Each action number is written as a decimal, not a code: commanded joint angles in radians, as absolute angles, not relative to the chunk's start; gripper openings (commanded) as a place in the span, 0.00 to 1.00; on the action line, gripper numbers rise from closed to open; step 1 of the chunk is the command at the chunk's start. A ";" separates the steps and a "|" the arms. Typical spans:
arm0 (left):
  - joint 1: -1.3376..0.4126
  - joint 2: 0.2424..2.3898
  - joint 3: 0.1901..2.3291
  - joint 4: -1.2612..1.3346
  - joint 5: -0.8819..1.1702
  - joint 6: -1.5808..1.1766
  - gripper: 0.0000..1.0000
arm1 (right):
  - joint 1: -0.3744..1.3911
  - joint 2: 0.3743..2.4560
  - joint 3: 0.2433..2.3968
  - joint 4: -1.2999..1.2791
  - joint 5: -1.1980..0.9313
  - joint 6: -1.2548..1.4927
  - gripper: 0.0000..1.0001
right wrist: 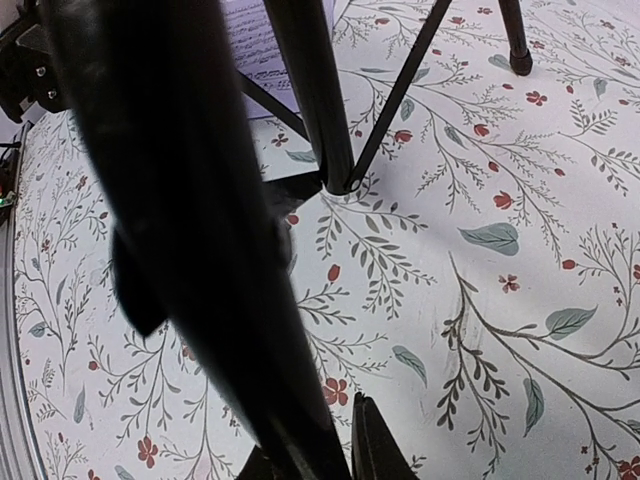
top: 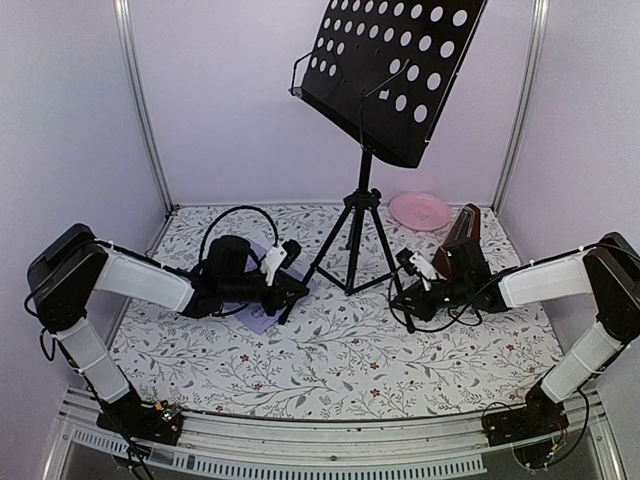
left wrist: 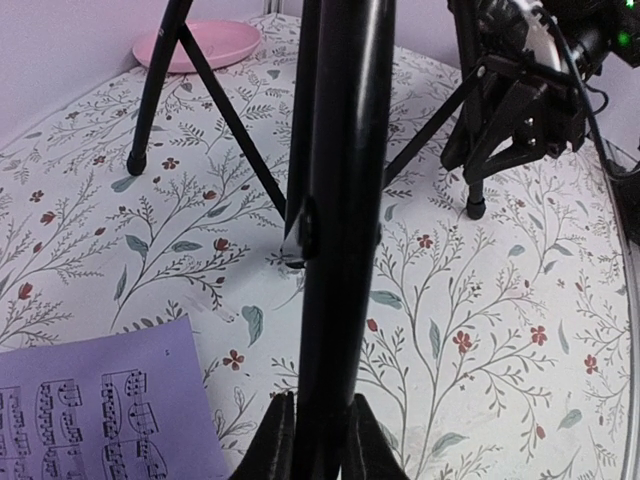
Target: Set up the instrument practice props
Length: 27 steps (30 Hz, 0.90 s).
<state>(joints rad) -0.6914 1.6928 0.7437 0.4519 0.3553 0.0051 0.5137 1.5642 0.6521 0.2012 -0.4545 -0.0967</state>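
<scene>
The music stand's black perforated desk (top: 390, 70) stands high on its tripod (top: 352, 235) mid-table. My left gripper (top: 292, 292) (left wrist: 318, 440) is shut on the tripod's left leg (left wrist: 340, 200), low near the cloth. My right gripper (top: 408, 290) (right wrist: 320, 450) is closed round the right leg (right wrist: 190, 230), with one finger (right wrist: 368, 440) close beside it. A lavender sheet-music page (top: 255, 315) (left wrist: 90, 410) lies flat under the left arm. The dark red-brown metronome (top: 465, 235) stands just behind the right gripper.
A pink round plate (top: 420, 210) (left wrist: 200, 42) lies at the back right, near the wall. The third tripod leg (left wrist: 150, 100) reaches toward it. A floral cloth (top: 340, 370) covers the table, and white walls close in on three sides.
</scene>
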 commanded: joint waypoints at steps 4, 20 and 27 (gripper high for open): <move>-0.632 1.693 0.631 0.312 0.294 -0.131 0.00 | 0.465 1.605 0.663 -0.063 -0.338 0.236 0.00; -0.644 1.717 0.566 0.397 0.310 -0.176 0.00 | 0.482 1.620 0.673 -0.132 -0.222 0.314 0.03; -0.671 1.723 0.557 0.421 0.307 -0.190 0.00 | 0.479 1.703 0.804 -0.196 -0.122 0.280 0.09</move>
